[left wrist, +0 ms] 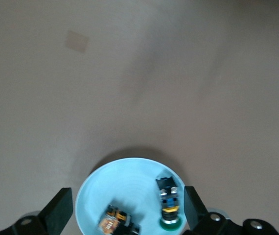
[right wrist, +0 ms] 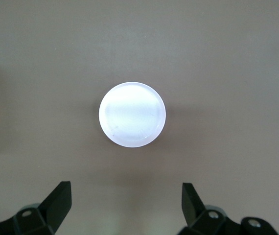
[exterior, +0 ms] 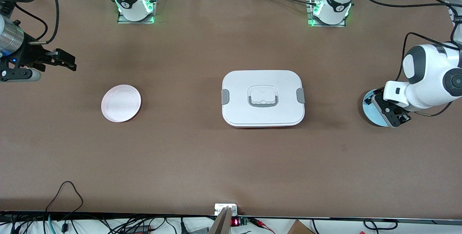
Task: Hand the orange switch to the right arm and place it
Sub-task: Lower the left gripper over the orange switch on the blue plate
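The orange switch, a small black part with an orange end, lies in a light blue plate beside a black-and-blue part with a green cap. My left gripper is open and empty, well above that plate, with one finger on either side of the two parts. In the front view the left gripper covers the blue plate at the left arm's end of the table, and the switch is hidden there. My right gripper is open and empty, up in the air at the right arm's end; it also shows in the right wrist view.
A pale pink plate lies bare toward the right arm's end; it also shows in the right wrist view. A white lidded box with grey clasps sits at the table's middle. Cables run along the table's near edge.
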Controlling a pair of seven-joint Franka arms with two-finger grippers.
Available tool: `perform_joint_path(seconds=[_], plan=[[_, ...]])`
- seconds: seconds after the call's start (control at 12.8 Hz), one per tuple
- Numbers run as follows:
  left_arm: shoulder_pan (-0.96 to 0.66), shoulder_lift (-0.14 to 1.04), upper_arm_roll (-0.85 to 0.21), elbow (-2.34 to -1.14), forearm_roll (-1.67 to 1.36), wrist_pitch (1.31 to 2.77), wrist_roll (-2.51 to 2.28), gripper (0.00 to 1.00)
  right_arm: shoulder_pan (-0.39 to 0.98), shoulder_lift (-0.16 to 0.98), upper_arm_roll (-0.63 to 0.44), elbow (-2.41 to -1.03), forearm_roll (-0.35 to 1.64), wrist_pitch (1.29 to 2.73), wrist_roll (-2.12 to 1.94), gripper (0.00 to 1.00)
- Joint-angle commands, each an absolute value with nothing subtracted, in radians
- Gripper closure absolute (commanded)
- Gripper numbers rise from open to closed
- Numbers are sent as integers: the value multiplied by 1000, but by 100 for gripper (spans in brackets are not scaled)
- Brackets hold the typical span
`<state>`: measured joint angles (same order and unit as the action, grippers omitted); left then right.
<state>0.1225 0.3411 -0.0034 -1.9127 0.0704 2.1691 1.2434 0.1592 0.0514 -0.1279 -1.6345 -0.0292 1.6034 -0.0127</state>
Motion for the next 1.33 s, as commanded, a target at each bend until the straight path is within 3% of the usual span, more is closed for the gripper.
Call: perform_joint_path(seconds=[0.0, 0.39, 1.25], plan=[[132, 386, -8, -1914, 83, 2235, 1472, 0, 166, 71, -124, -1620, -38, 1595, -12, 0], [167, 495, -8, -1910, 81, 2359, 1707, 0, 163, 90, -124, -1620, -25, 1608, -8, 0], [354, 538, -6, -1910, 74, 2395, 2060, 0, 196, 91, -121, -1612, -40, 1548, -11, 0]])
